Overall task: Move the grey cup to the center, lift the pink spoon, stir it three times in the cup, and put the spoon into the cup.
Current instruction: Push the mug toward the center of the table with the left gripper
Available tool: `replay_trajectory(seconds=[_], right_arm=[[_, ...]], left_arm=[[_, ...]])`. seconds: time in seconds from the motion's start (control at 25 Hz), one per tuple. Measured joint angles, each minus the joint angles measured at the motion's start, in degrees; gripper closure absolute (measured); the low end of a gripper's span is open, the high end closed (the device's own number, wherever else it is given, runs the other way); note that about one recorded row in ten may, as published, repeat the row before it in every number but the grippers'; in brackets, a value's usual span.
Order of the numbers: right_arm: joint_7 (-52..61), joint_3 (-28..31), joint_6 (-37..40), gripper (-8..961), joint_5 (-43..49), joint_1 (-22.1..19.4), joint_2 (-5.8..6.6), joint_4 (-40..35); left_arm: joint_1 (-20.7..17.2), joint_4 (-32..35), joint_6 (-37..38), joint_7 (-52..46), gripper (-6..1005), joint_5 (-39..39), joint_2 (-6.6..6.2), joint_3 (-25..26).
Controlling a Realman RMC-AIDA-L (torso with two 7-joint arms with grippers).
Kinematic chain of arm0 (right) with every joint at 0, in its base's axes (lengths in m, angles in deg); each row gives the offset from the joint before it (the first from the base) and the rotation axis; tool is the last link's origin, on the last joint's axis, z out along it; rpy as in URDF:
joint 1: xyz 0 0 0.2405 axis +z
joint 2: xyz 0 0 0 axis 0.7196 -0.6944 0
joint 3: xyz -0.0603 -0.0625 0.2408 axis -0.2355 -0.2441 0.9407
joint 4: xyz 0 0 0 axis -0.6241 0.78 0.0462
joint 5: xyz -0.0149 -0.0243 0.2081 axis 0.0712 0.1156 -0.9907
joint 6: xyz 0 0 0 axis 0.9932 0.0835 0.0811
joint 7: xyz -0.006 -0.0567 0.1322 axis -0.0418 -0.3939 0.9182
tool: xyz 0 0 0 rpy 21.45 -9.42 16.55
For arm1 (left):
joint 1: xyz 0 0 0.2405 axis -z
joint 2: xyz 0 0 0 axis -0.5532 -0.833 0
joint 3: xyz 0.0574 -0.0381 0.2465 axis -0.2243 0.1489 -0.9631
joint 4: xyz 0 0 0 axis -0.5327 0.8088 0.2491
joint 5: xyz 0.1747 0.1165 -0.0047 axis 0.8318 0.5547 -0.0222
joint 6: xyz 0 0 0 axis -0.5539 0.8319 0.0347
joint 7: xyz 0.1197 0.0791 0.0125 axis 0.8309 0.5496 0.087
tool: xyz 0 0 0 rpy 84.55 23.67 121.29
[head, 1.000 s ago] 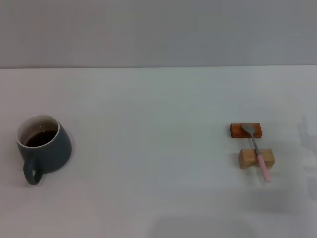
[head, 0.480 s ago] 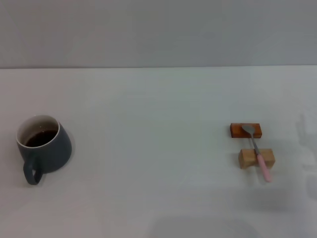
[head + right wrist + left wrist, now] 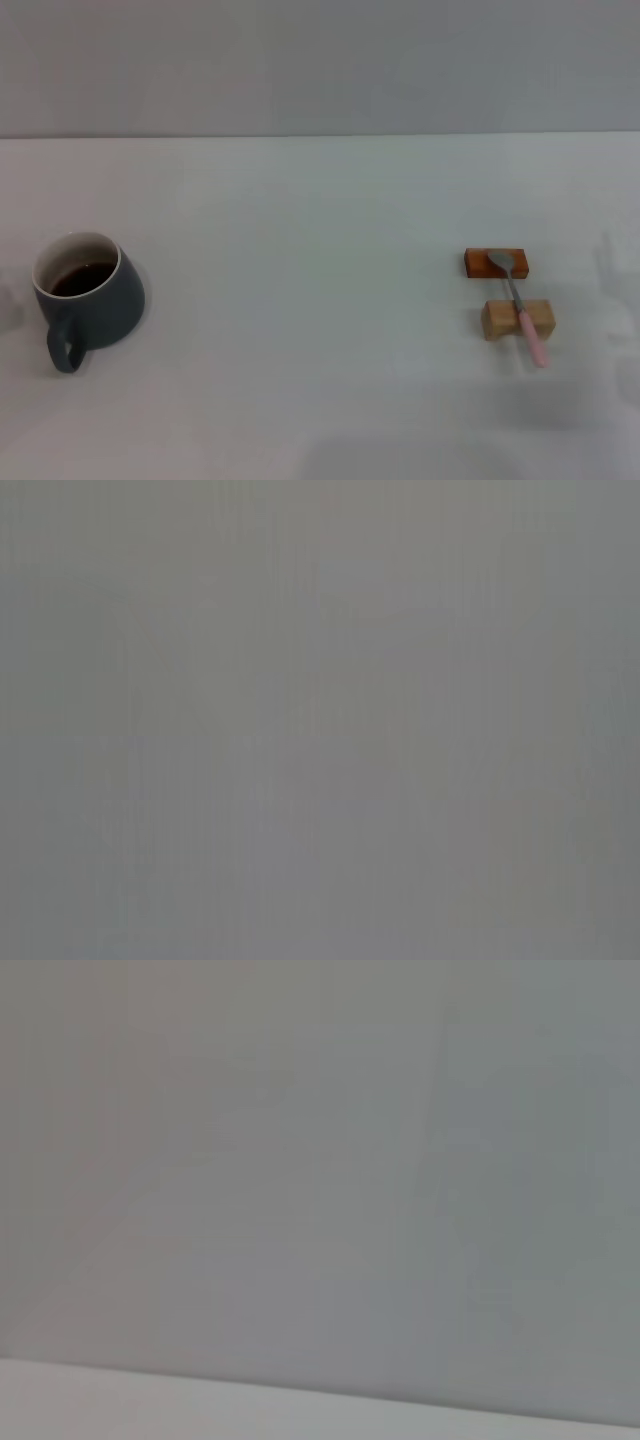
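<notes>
The grey cup (image 3: 88, 297) stands upright at the left of the white table (image 3: 300, 300) in the head view, handle toward the front, with dark liquid inside. The pink spoon (image 3: 520, 308) lies at the right, its metal bowl resting on an orange-brown block (image 3: 478, 263) and its pink handle across a pale wooden block (image 3: 500, 320). Neither gripper shows in any view. The left wrist view shows plain grey surface with a strip of white table along the bottom, and the right wrist view shows only plain grey surface.
The table's far edge meets a grey wall (image 3: 320, 60) at the back. A broad stretch of white tabletop lies between the cup and the spoon.
A faint shadow has appeared at the left edge of the table beside the cup. The cup, spoon and blocks have not moved.
</notes>
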Motion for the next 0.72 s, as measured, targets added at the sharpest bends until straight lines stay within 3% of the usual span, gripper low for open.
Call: replay_trajectory(seconds=[0.72], right_arm=[[0.00, -0.05, 0.05, 321, 0.00, -0.11, 0.01, 0.26]], left_arm=[[1.08, 0.87, 2.40, -2.29, 968, 0.00, -0.16, -13.09]])
